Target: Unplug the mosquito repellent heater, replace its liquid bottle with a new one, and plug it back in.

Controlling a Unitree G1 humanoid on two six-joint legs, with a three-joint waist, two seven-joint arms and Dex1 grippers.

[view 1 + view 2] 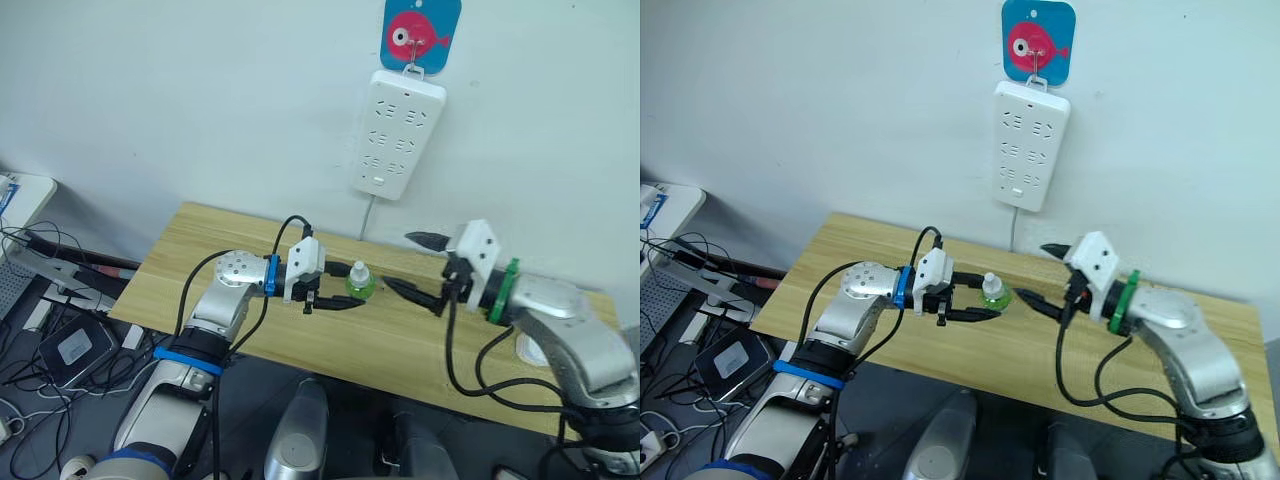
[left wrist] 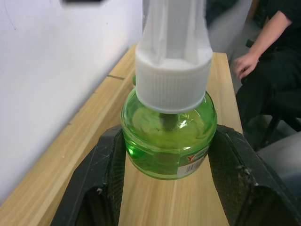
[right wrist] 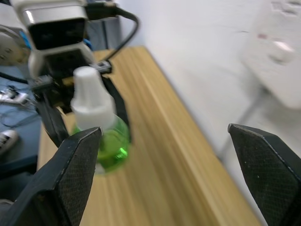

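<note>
Liquid bottle (image 1: 359,281) clamped by left gripper (image 1: 345,297); right gripper (image 1: 425,268) (jaws wide, empty) near; power strip (image 1: 397,133) behind

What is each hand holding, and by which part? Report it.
The left hand brackets the green liquid bottle at its round glass body, below the white cap; firm contact cannot be told. The right hand is open and holds nothing.

Looking down and forward from the head onto both arms over the desk (image 1: 200,240), wall behind. Looking along the left gripper (image 2: 164,188), very close on the green bottle (image 2: 169,136) between its fingers. Facing that same bottle (image 3: 101,136) from the right gripper (image 3: 174,169), farther off.
</note>
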